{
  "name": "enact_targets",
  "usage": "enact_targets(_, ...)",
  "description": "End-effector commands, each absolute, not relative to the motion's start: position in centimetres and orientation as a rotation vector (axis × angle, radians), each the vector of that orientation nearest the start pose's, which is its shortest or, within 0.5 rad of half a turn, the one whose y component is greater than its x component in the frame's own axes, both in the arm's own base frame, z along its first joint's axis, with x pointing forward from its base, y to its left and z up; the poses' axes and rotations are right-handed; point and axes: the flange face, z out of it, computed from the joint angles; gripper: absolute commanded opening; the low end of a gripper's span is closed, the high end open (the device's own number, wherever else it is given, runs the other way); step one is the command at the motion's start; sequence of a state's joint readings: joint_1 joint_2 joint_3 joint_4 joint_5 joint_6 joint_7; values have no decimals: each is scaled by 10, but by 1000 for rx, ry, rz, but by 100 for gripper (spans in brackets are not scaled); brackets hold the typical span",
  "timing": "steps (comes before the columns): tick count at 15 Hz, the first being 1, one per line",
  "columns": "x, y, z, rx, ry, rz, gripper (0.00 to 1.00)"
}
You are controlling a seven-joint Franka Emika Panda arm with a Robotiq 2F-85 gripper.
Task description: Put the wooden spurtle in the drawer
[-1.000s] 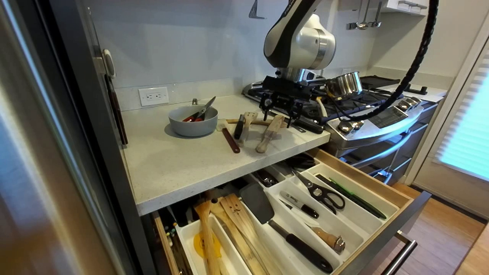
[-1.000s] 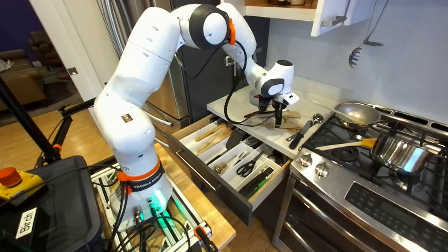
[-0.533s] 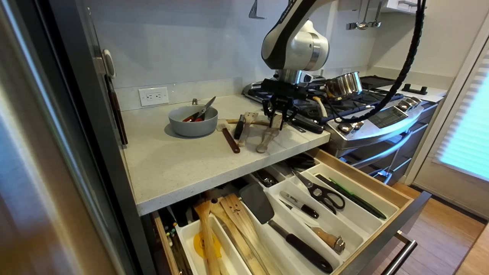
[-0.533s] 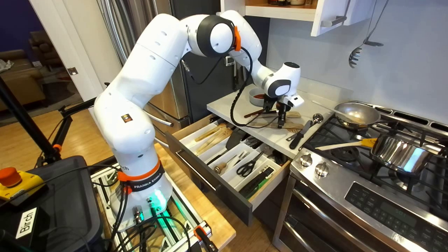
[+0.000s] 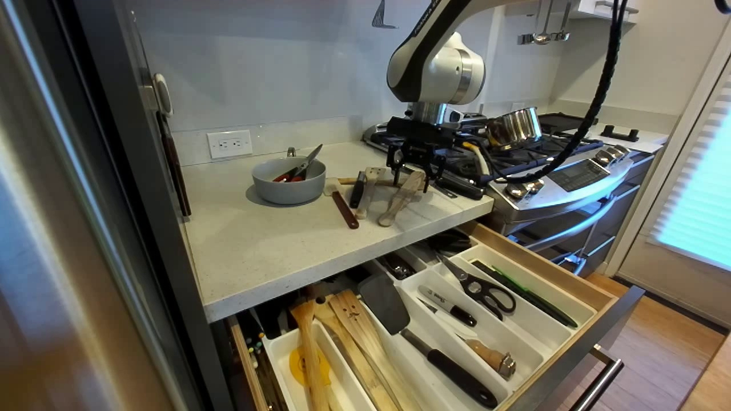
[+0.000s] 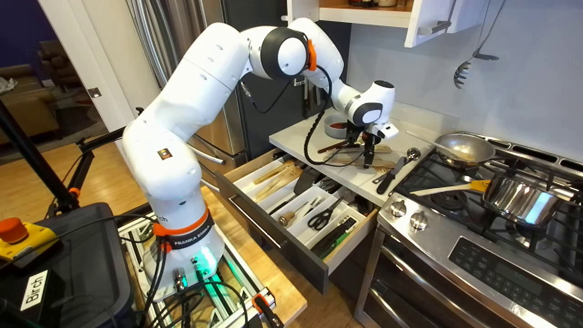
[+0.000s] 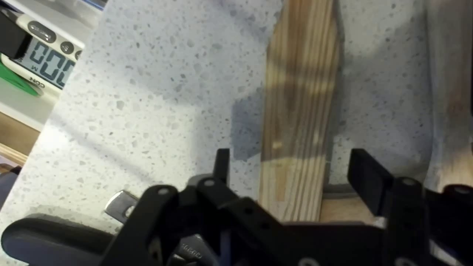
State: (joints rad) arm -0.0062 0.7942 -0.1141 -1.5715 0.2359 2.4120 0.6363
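Note:
The wooden spurtle (image 5: pixel 401 198) lies flat on the counter, a pale tan striped strip with its wide end under my gripper. It also shows in an exterior view (image 6: pixel 385 165) and in the wrist view (image 7: pixel 301 122). My gripper (image 5: pixel 416 177) is open above it; in the wrist view the gripper (image 7: pixel 288 159) has one fingertip on each side of the wood, apart from it. The part of the spurtle under the gripper body is hidden. The drawer (image 5: pixel 537 258) is pulled out in front of the counter and shows in both exterior views (image 6: pixel 300 259).
A slotted wooden spatula (image 5: pixel 369 191), a black-handled tool (image 5: pixel 357 190) and a dark brown utensil (image 5: pixel 345 210) lie beside the spurtle. A grey bowl (image 5: pixel 288 181) stands behind. A black handle (image 7: pixel 55 240) lies near the gripper. The stove with a pot (image 6: pixel 524 200) stands alongside.
My gripper has moved over the spurtle and turned slightly. The spurtle lies at a slightly different angle, its narrow end shifted a little. The drawer has not moved.

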Motion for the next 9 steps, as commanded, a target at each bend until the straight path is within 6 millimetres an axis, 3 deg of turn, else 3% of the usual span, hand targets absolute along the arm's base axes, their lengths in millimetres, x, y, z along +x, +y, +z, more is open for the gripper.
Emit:
enact_targets(1,707,-74,175,-2746,1336,-22,85)
enact_targets(8,719,-77,159,-2749,1357,20,44)
enact_targets(9,720,-76,160,-2754,1355,25,30)
